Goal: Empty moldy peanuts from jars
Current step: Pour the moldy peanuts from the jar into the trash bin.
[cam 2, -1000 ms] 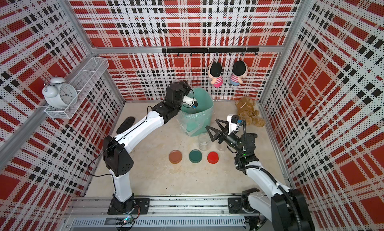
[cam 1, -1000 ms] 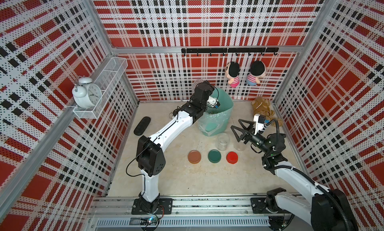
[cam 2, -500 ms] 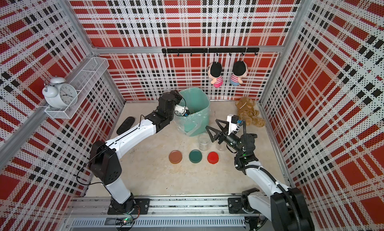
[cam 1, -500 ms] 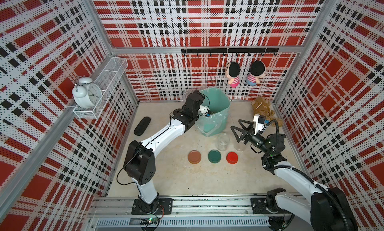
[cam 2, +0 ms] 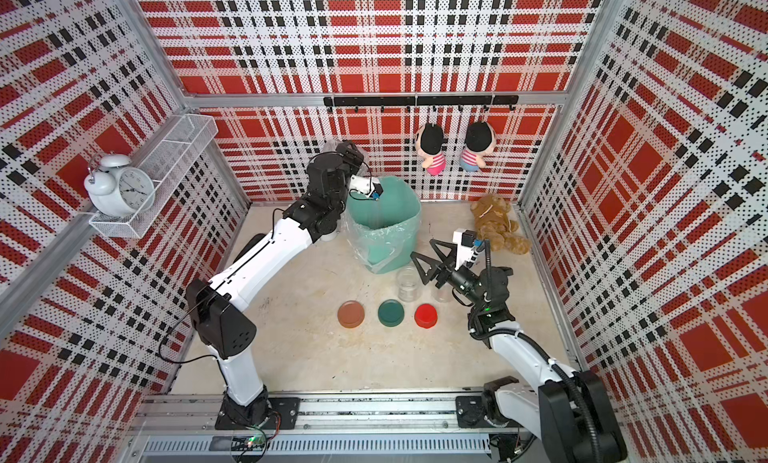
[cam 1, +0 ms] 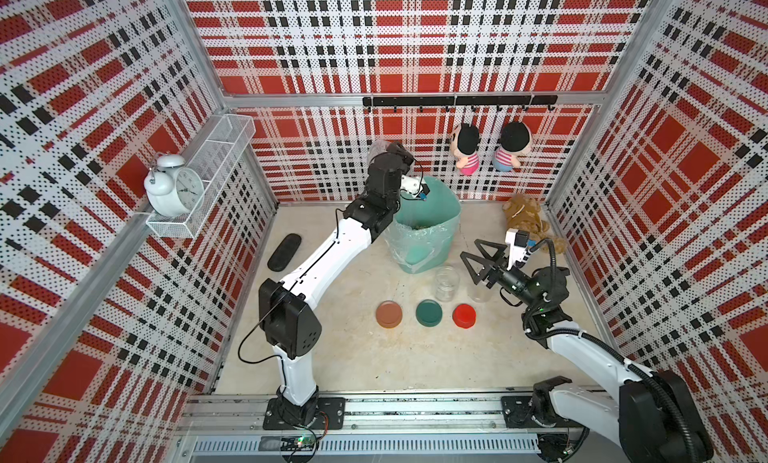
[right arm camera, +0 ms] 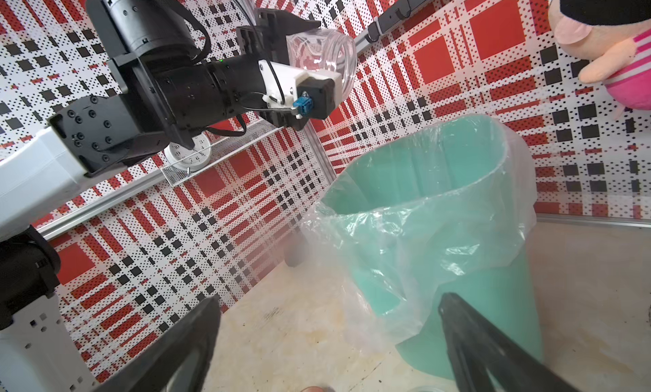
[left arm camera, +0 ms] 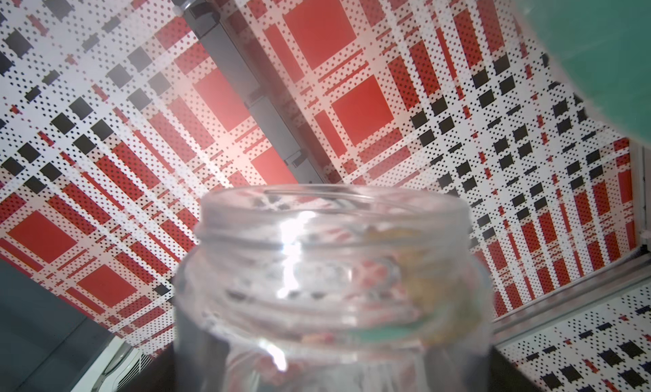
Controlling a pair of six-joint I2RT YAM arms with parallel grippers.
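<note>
Left end effector (right arm camera: 289, 56): jaws clamped on a small clear cylindrical jar (right arm camera: 324, 59). It is lidless, tipped onto its side and raised high near the worktop's back edge, just beside the rim of the large teal bin with a clear plastic liner (cam 1: 432, 249). The left wrist view shows the jar's open threaded mouth; whether anything is inside cannot be told.

Pale tan and greenish moldy peanuts (cam 1: 419, 226) lie in the bottom of the bin.

A clear lidless jar (cam 1: 446, 283) stands upright on the beige worktop (cam 1: 374, 357) just in front of the bin. A second clear jar (cam 1: 478, 292) stands beside it, partly hidden by the right arm.

Nearer the front edge, three round lids lie in a row: terracotta brown lid (cam 1: 389, 314), dark green lid (cam 1: 429, 312) and bright red lid (cam 1: 464, 316).

Right end effector (cam 1: 469, 249): jaws spread wide and empty, above the two standing jars.
</note>
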